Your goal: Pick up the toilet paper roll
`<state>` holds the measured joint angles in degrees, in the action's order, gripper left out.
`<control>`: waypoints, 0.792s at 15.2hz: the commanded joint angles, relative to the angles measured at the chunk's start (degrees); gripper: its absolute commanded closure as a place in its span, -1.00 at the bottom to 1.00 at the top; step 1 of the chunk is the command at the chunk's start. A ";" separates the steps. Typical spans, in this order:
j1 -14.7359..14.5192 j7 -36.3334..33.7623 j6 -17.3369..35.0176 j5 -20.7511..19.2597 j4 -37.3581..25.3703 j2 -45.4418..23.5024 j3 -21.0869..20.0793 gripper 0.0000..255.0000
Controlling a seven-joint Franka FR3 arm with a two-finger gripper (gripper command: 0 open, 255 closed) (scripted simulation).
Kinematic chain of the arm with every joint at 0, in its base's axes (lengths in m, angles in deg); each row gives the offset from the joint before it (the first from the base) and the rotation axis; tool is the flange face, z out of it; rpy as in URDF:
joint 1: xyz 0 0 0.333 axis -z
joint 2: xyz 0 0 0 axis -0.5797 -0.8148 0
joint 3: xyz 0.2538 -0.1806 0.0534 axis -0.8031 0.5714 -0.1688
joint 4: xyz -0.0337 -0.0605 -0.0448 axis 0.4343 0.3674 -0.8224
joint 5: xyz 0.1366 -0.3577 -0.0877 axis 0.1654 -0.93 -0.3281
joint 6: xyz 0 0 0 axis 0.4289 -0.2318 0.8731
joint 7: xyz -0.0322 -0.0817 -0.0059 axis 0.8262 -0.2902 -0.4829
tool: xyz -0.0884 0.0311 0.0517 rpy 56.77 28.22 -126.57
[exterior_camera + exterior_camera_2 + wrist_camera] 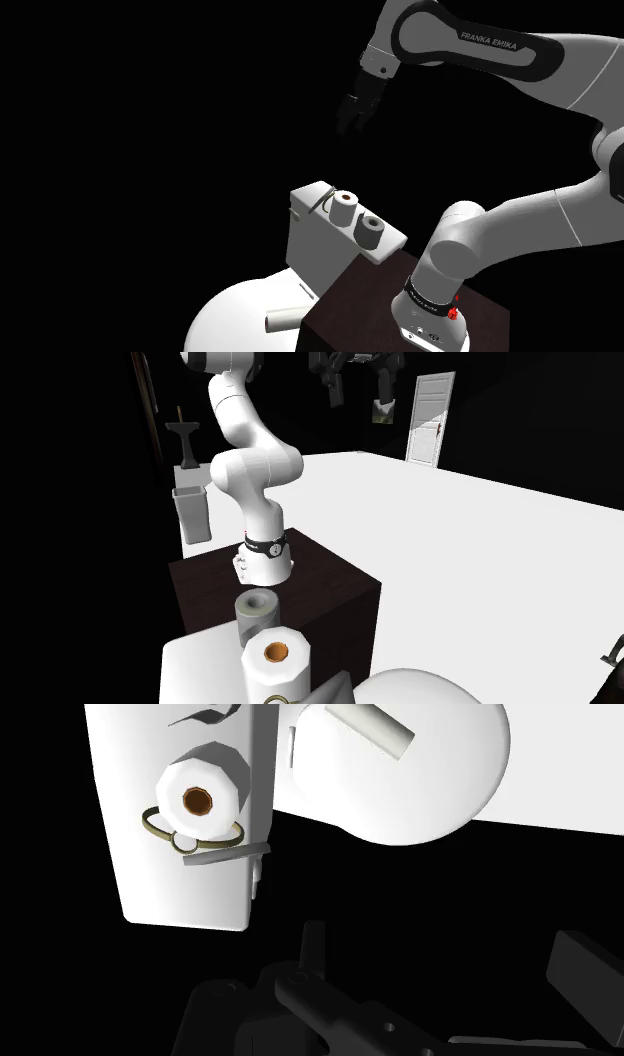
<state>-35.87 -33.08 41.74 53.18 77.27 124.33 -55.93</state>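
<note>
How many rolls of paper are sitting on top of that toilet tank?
2. A white roll with a brown core stands around the middle of the tank lid. A grey roll stands beside it, nearer the robot's stand. None appears hidden behind them.

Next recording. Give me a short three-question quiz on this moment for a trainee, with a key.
1. True or false: the gripper is shut on the white roll.
2. The white roll and the grey roll stand on: A a shelf, B the toilet tank, C a chair.
3. Fill in: the white roll's core is ____.
Key: 1 false, the open gripper hangs well above it; 2 B; 3 brown.
</note>
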 commanded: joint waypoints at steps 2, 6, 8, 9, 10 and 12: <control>0.14 0.59 1.10 -0.28 2.01 0.54 0.46 -1.00; 0.88 2.98 5.53 -1.58 9.64 2.26 2.43 -1.00; 1.35 4.19 7.82 -2.34 13.21 2.83 3.48 -1.00; 1.62 4.81 8.99 -2.75 14.94 3.03 4.03 -1.00; 1.90 5.42 10.17 -3.19 16.63 3.17 4.59 -1.00; 2.52 6.67 12.62 -4.12 19.88 3.28 5.77 -1.00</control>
<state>-33.55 -26.83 53.29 49.40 95.80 127.56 -50.51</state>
